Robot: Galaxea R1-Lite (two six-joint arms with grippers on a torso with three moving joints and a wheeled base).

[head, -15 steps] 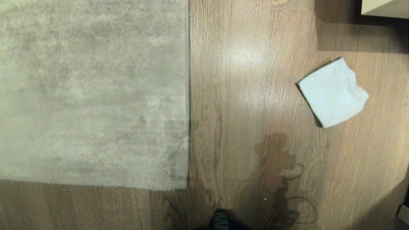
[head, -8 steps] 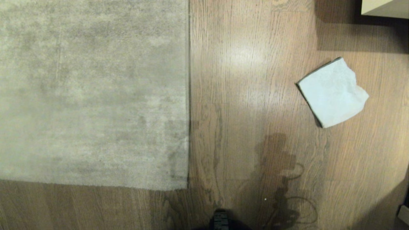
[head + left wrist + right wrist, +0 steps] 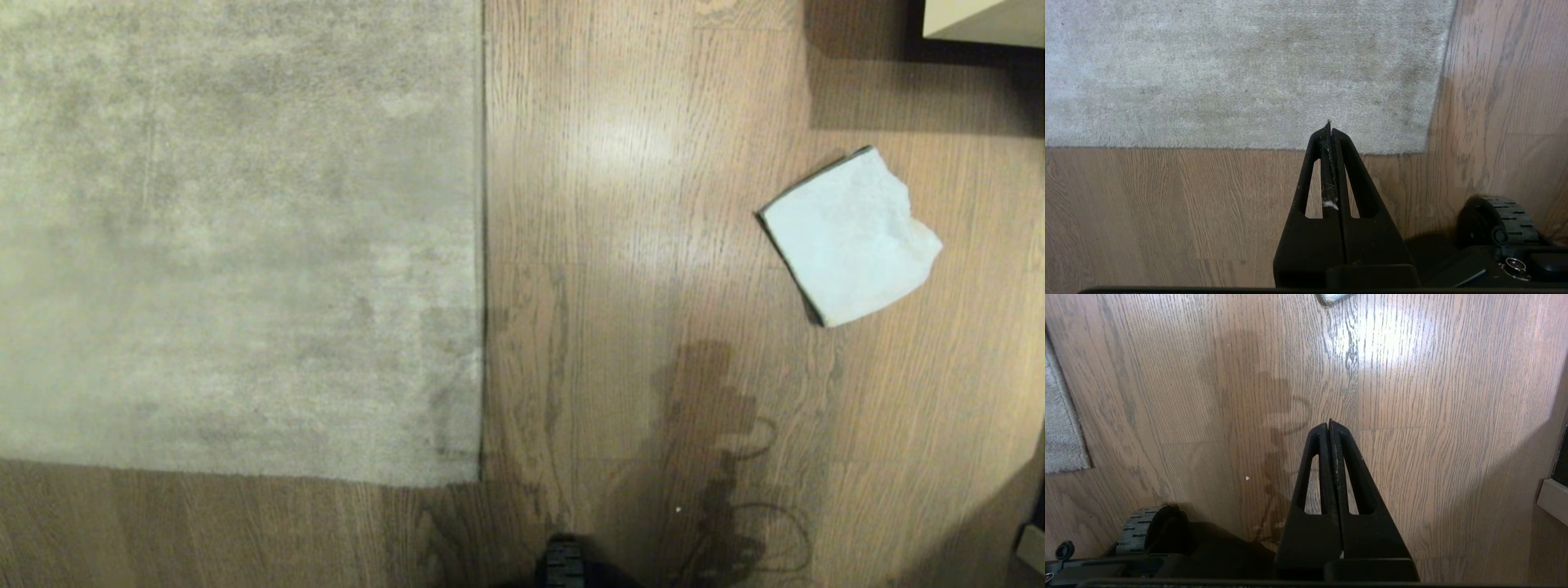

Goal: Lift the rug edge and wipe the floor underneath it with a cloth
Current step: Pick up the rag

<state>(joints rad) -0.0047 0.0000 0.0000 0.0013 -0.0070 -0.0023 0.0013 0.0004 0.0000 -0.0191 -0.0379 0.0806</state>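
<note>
The beige-grey rug (image 3: pixel 237 237) lies flat on the left, its straight rug edge (image 3: pixel 482 245) running toward me and ending in a near corner (image 3: pixel 478 482). The wood floor (image 3: pixel 620 327) lies to its right. A pale mint-blue cloth (image 3: pixel 849 237), folded and a little rumpled, rests on the floor at the right, apart from the rug. Neither arm shows in the head view. My left gripper (image 3: pixel 1329 124) is shut and empty, held above the rug's near edge (image 3: pixel 1249 148), close to its corner. My right gripper (image 3: pixel 1329 422) is shut and empty over bare floor; a cloth corner (image 3: pixel 1331 298) shows far ahead of it.
A pale furniture corner (image 3: pixel 980 20) casts a dark shadow at the far right. Another light furniture edge (image 3: pixel 1030 547) sits at the near right. My base wheel (image 3: pixel 565 563) shows at the near centre. The robot's shadow falls on the floor between rug and cloth.
</note>
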